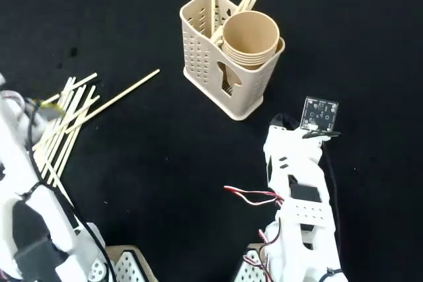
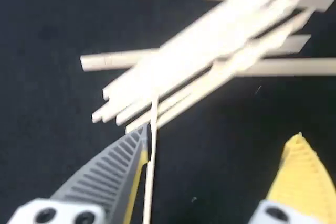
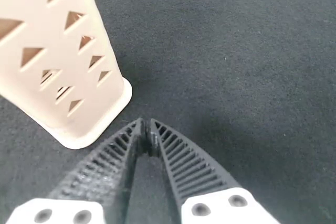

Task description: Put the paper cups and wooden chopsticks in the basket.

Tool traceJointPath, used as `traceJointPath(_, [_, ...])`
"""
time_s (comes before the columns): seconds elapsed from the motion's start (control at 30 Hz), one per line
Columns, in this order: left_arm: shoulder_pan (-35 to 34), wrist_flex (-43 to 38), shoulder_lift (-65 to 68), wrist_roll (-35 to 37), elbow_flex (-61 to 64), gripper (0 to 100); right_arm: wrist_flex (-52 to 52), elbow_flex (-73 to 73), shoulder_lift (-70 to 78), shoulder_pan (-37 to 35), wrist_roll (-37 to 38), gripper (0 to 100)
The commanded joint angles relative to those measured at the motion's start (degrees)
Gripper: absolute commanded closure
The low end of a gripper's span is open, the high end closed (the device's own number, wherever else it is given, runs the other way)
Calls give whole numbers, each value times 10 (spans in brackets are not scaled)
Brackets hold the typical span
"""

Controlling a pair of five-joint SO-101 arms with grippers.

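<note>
Left pincer [image 2: 210,182]: spread wide, the grey finger on one side and the yellow finger on the other, hanging low over the near end of the stick pile at the table's left edge; it gripped nothing, though one thin stick lay along the inner edge of the grey finger.
Loose chopsticks [image 1: 66,117]: a fanned bundle flat on the black table [image 1: 370,44], well apart from the basket; several overlapped and crossed.
Their long axis: in the high view it ran on a diagonal from the near-left up toward the far-right, with the far tips aimed well left of the basket.
One chopstick [image 1: 122,94]: it lay with its near end across the fan on a flatter diagonal, its far tip the nearest of all to the basket.
Step in hand, as I judged it: gathering sticks from the pile.
Doing it well: set the fingers across the long axis, not along it, and close near the middle of a few sticks so that they hang level; the stick beside the grey finger ran lengthwise to it and would likely slip free.
Basket [image 1: 205,64]: upright at the far centre of the table.
Paper cups [image 1: 251,34]: nested in a stack, mouths up, in the basket's right compartment.
Stored chopsticks [image 1: 213,4]: standing on end in the left compartment, leaning.
Right pincer [image 3: 144,135]: fingers pressed together on nothing, just beside the basket's near corner, low over the table.
</note>
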Motion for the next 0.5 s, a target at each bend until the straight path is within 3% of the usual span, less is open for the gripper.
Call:
traceJointPath(0.0, [-41,-111,-38,-6,170,618,-10,-1,-13,-5,3,983])
traceJointPath(0.17, [-64,-303,-87,-18,334,618,-10,-1,-13,-5,3,983])
traceJointPath(0.47, [-61,-353,-110,-48,410,700,-10,-1,-13,-5,3,983])
